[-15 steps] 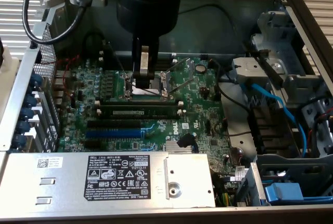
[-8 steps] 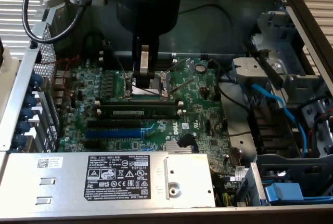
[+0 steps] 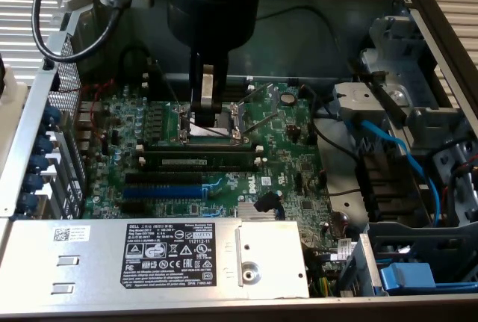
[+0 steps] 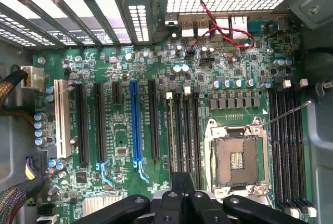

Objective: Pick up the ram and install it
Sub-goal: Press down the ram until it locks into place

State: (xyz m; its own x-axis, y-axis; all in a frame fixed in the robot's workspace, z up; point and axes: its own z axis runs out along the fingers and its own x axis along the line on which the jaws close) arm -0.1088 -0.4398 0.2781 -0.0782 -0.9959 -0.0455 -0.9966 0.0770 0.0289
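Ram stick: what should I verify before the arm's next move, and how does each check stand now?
1. Ram located: ok. The ram lies along the memory slots, between the white end clips.
2. Ram in tool: not ok. The tool holds nothing.
3. Tool open for grasping: not ok. It is shut.
4. Tool over the ram: ok. It hangs over the ram, beside the CPU socket.
5. Ram fully seated, clips latched: cannot tell.

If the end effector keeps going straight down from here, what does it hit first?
Probably the ram seated in its slot beside the CPU socket; the end effector points down over that area, though depth is unclear.
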